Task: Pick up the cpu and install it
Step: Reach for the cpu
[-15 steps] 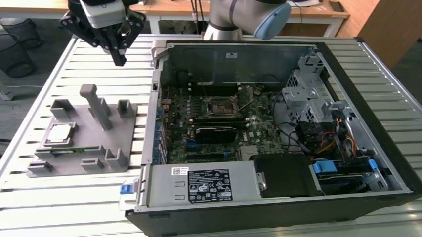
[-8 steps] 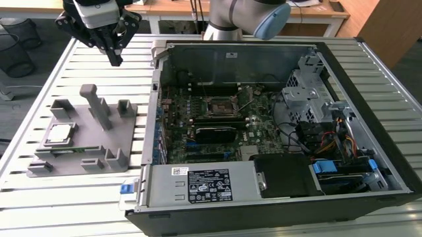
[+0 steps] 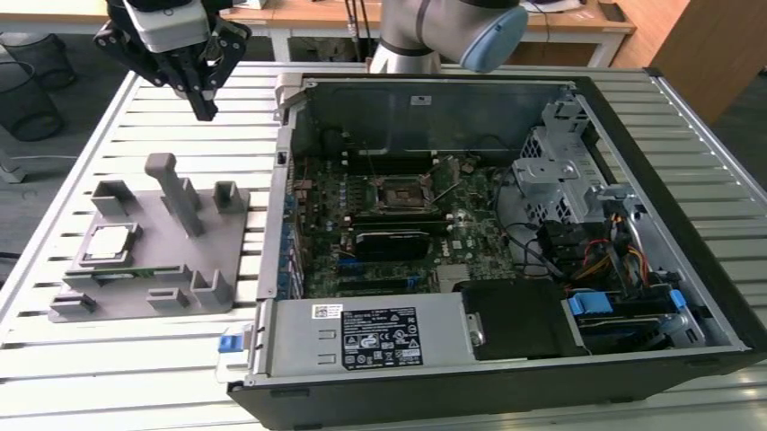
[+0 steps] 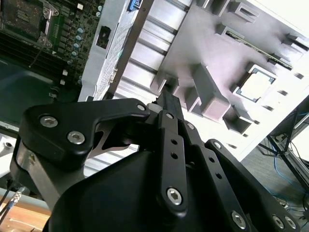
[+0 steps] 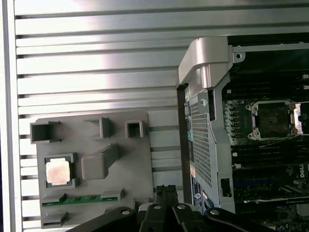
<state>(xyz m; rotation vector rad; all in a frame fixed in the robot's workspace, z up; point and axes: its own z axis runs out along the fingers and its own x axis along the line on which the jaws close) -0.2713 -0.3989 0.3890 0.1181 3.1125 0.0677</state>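
The cpu, a small square chip with a shiny silver top, lies flat in a recess of the grey holder block on the exterior view's left. It also appears in both wrist views as the cpu. My gripper hangs high above the slatted table, beyond the holder and well apart from the chip, its black fingers pressed together with nothing between them. The open black socket frame sits on the motherboard inside the computer case.
The open computer case lies on its side on the exterior view's right, with a black heatsink block below the socket and a power supply at the near edge. A green memory stick lies in the holder. Upright grey posts rise from it.
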